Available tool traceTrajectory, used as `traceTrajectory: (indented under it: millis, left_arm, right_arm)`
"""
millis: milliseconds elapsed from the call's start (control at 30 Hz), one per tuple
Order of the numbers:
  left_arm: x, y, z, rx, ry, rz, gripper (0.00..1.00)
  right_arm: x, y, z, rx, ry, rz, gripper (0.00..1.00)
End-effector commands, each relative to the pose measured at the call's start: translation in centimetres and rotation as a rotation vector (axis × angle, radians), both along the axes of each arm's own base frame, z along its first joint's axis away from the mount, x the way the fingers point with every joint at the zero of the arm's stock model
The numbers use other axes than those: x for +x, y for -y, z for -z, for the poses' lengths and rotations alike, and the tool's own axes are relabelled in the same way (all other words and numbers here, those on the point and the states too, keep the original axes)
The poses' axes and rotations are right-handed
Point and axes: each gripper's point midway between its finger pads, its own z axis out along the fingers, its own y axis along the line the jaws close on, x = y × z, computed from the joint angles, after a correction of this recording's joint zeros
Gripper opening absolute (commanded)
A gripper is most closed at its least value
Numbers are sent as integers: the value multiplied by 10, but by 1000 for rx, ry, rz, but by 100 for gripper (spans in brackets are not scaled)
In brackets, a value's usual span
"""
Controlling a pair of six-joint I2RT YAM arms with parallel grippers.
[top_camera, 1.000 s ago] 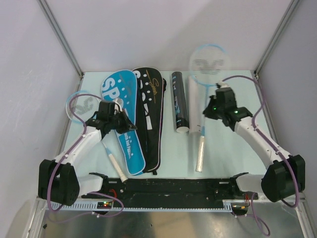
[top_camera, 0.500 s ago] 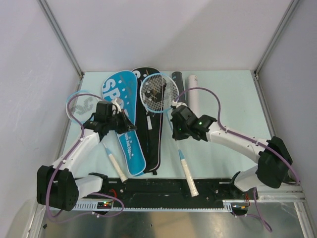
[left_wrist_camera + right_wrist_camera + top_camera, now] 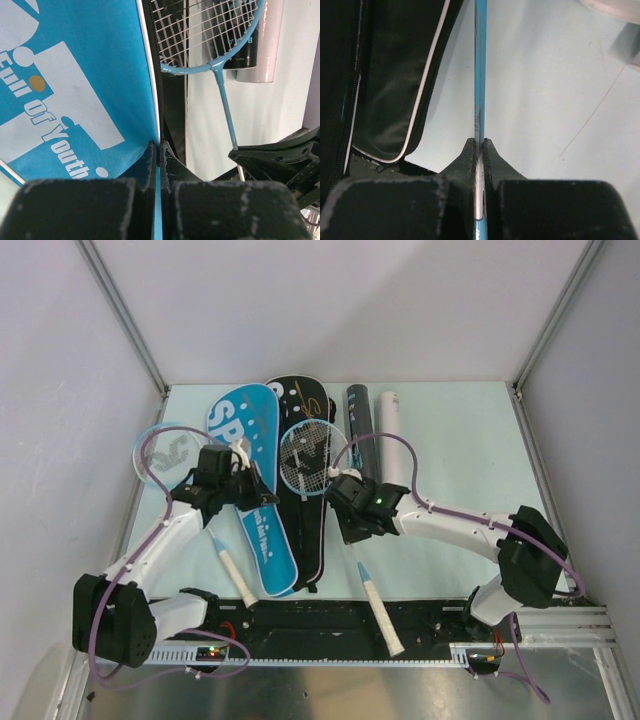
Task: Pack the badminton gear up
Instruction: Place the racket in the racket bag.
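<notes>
1. We see blue racket (image 3: 226, 110) w/ head over black cover (image 3: 305, 530), just R of blue cover (image 3: 262, 550); grip end pts to near edge of surface (image 3: 460, 440).
2. Long axis runs diag, far-left to near-right. Covers lie left of right tool (image 3: 480, 147), so we judge the R arm does the feed-in.
3. Right tool: clamped on racket shaft, below head.
4. Left tool (image 3: 158, 150): closed, pinching blue cover's piped edge next to black cover.

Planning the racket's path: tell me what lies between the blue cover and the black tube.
Top view: between the blue cover and the black tube lies the black cover, with the blue racket held so its head is over it.
</notes>
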Motion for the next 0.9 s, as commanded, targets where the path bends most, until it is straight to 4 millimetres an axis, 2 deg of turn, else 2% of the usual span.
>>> traceTrajectory:
  millis: [0,100,400,567,700,867]
  left_arm:
    - [2,7,-13,5,75,47,0]
    - [1,13,-14,2,78,74,0]
    - [-5,26,-17,9,123,172,0]
    - [-5,34,-20,-5,131,206,0]
    - [-4,36,-16,-5,116,221,0]
    - [-2,39,-15,-9,105,229,0]
  right_arm:
    - [2,-26,-20,50,44,-21,0]
    - [2,-38,-25,77,62,-45,0]
    - [5,-56,-35,142,90,-91,0]
    - [6,-75,-38,218,71,-150,0]
    - [7,-86,-39,244,60,-189,0]
    - [23,-97,-41,282,86,-171,0]
